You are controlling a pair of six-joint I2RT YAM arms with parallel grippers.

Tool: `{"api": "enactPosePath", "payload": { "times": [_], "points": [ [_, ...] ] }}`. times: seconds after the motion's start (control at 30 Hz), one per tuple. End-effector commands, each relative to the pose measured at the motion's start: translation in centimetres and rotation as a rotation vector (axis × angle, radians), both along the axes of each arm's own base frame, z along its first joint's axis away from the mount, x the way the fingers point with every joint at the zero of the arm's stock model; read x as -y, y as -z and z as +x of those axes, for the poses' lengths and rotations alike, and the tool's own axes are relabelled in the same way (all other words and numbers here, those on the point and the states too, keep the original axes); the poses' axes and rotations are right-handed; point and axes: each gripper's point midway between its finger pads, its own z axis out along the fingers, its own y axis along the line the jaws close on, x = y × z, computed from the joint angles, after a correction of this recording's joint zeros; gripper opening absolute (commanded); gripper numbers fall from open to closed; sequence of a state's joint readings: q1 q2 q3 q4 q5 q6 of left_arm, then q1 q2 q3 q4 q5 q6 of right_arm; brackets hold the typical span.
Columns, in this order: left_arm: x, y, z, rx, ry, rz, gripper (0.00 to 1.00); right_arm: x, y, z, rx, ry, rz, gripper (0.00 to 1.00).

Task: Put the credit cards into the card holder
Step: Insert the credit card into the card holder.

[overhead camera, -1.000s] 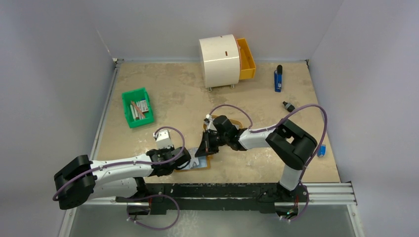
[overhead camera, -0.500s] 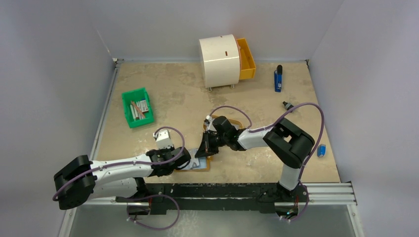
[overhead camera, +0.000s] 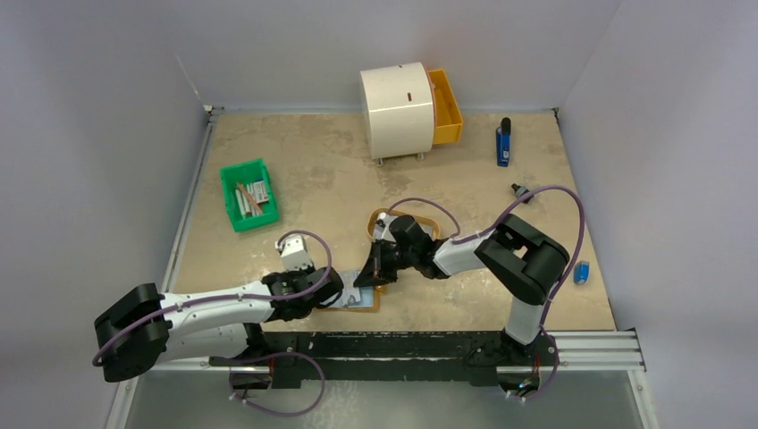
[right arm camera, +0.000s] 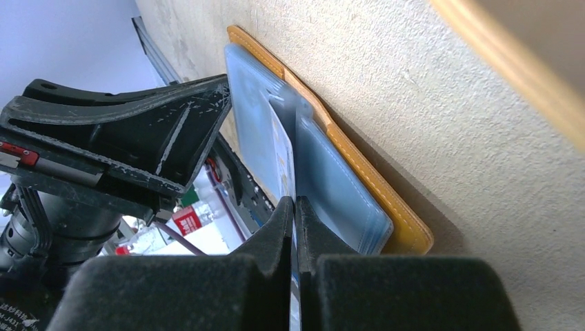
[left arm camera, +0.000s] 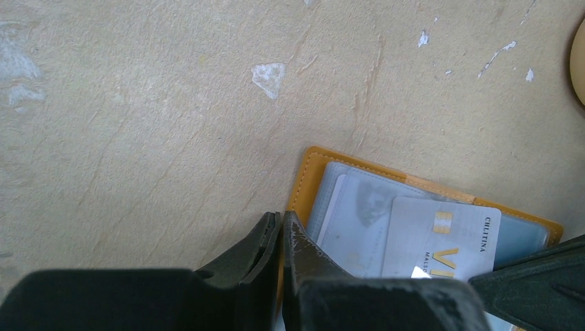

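**Both grippers on the open holder, one card going in**

One holder (left arm camera: 307,179) lies open and flat on the bench (overhead camera: 313,161), near its front edge and between the two arms. Its orange rim frames clear plastic sleeves.

Two cards can be counted. One card (left arm camera: 434,238), pale with gold print, lies tilted over the sleeves with its far edge among them. A second card (left arm camera: 348,227) with fainter print sits inside a sleeve just left of it. Whether more are tucked deeper cannot be told.

The left gripper (left arm camera: 281,231) has its jaws almost together, and a thin strip of the holder's orange left edge shows pinched between them. The right gripper (right arm camera: 295,210) is fully closed on the near edge of the printed card. The right wrist view shows the card running edge-on from between the fingers into the sleeves.

Elsewhere on the bench:
- One oval tray (overhead camera: 380,214) sits just behind the right gripper, partly hidden by the arm.
- One green bin (overhead camera: 248,194) at the left holds several sticks, too small to count.
- One white cabinet (overhead camera: 396,98) stands at the back, its single orange drawer (overhead camera: 446,105) pulled open.
- Three small items lie at the right, well apart from one another: a blue tool (overhead camera: 503,143), a black piece (overhead camera: 521,190) and a blue piece (overhead camera: 582,273).
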State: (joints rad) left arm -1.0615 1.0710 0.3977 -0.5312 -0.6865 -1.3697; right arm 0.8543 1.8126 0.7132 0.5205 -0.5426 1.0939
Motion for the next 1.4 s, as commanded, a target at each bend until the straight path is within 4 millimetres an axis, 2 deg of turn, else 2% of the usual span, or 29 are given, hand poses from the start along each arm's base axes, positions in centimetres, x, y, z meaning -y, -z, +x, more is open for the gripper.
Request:
{"api": "enactPosePath", "payload": {
  "times": [0.0, 0.3, 0.57, 0.73, 1.13, 1.37],
  "points": [
    [-0.5, 1.2, -1.0, -0.051, 0.000, -0.001, 0.05, -0.1, -1.1, 0.5, 0.007, 0.040, 0.037, 0.00],
    [-0.1, 1.4, -1.1, -0.057, 0.006, -0.018, 0.00, 0.0, -0.8, 0.8, 0.009, 0.059, 0.033, 0.00],
    [0.1, 1.7, -1.2, -0.063, 0.008, -0.027, 0.00, 0.2, -0.5, 0.6, -0.006, 0.079, 0.035, 0.00],
    [0.2, 1.8, -1.2, -0.065, 0.010, -0.038, 0.00, -0.3, -0.4, 1.2, 0.011, 0.080, 0.030, 0.00],
    [0.8, 2.0, -1.2, -0.070, 0.014, -0.062, 0.00, -1.2, -0.5, 0.8, 0.023, 0.023, 0.000, 0.00],
    [1.0, 1.8, -1.1, -0.064, 0.010, -0.066, 0.00, -0.3, -0.6, 0.3, 0.025, 0.006, -0.058, 0.01]
  ]
}}
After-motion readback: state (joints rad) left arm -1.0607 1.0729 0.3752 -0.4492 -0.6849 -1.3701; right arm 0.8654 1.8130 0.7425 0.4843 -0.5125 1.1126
